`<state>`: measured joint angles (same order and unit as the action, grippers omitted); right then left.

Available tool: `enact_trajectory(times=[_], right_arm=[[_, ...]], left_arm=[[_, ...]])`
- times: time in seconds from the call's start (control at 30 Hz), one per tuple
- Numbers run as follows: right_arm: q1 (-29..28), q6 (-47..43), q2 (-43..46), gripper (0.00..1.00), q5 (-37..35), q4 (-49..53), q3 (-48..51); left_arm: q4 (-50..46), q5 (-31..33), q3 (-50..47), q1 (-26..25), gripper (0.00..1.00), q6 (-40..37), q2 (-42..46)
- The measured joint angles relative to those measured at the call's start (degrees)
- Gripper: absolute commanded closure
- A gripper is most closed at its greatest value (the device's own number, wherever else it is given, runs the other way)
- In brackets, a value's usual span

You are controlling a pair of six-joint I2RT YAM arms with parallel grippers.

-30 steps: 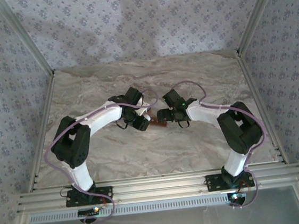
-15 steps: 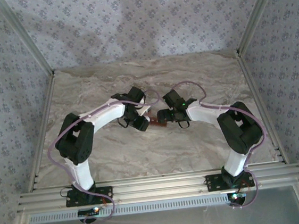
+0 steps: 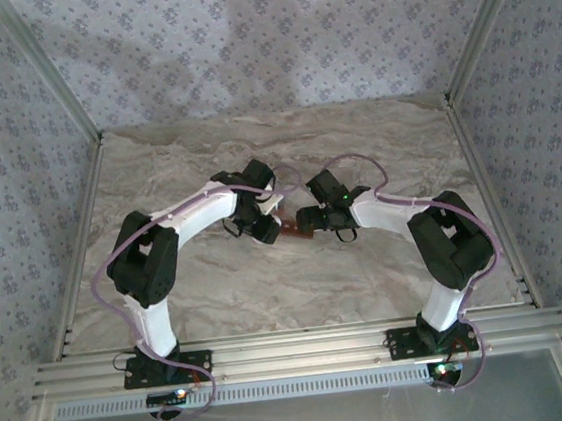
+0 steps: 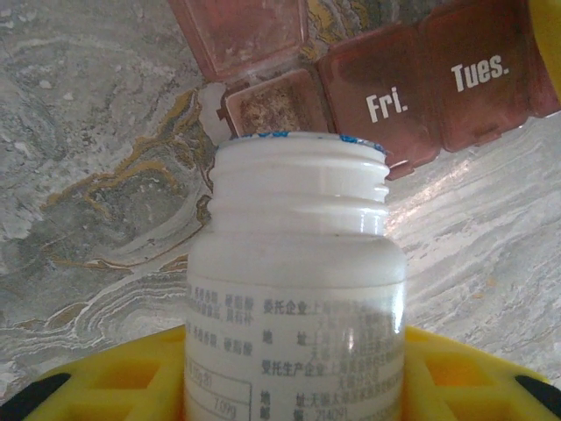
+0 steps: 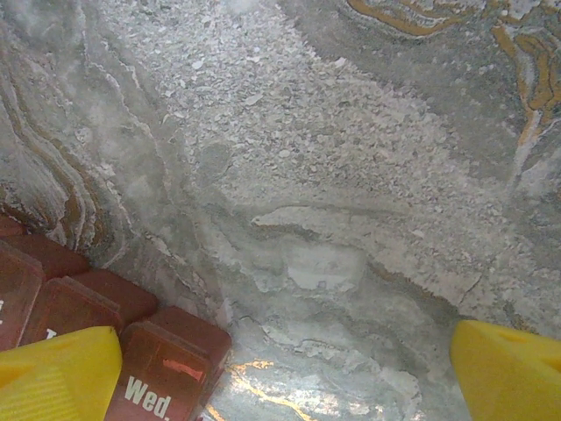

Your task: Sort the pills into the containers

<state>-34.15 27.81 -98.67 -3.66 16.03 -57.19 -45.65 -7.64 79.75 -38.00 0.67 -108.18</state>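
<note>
- Your left gripper (image 4: 294,375) is clamping the white bottle (image 4: 298,237), with the mouth pointing up the frame at the containers (image 4: 412,88).
- The open compartment (image 4: 276,107) is sitting just past the bottle's rim, a touch left of centre. The strip's long axis is running off to the upper right under shut lids.
- Your right gripper (image 5: 280,373) is hanging wide open and holding nothing, one finger by the "Wed." end at lower left.
- Bare table (image 5: 333,175) is lying all round, so I reckon you're getting plenty of tipping room. Can't tell about pills.
</note>
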Motion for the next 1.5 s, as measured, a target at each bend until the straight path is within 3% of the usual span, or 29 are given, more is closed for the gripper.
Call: enact_trajectory(times=[1.5], right_arm=[[0.0,0.3,0.0,0.02,0.0,-0.6,0.3]], left_arm=[[-8.3,2.6,8.6,-0.4,1.00,0.5,-6.1]])
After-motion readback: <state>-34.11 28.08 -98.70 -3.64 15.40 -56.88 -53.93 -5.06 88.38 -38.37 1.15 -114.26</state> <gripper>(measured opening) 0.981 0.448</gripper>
